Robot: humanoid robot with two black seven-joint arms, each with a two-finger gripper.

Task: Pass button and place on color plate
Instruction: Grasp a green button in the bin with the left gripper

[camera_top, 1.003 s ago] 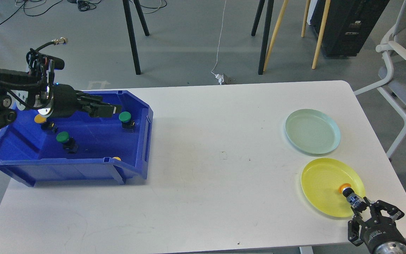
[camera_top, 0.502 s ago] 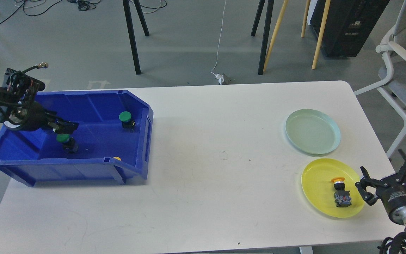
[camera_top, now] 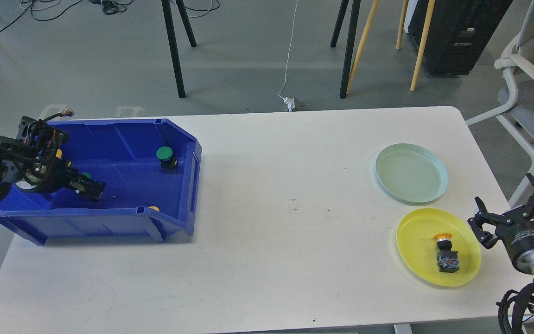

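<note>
Left side first: our left gripper (camera_top: 92,189) has dropped deeper into the blue bin (camera_top: 165,221) over the last second. It went from hovering up near the back wall to sitting low on the bin floor, right at the green button (camera_top: 85,176) nearest our arm. Only a sliver of that green cap shows behind the fingers now. We can't tell whether the fingers have closed on it or just sit against it; the tip is dark and small in this view.

Second green button (camera_top: 165,154) hasn't moved, upright near the bin's right wall. A yellow cap (camera_top: 58,153) shows by our left wrist, and another yellow button (camera_top: 154,208) peeks over the front lip.

Mid table: nothing there.

Right side: green plate (camera_top: 410,172) holds nothing. Yellow plate (camera_top: 438,246) now carries the yellow-capped button (camera_top: 446,254), lying on its side, cap toward the far rim. A second ago our right gripper (camera_top: 510,211) was holding it at the plate's near edge; now it has let go, fingers spread, and pulled off to the right of the plate, clear of it.

Our read: the yellow placement is done and matched by colour. Next cycle has started with the green pick, which should head for the green plate via handover.
</note>
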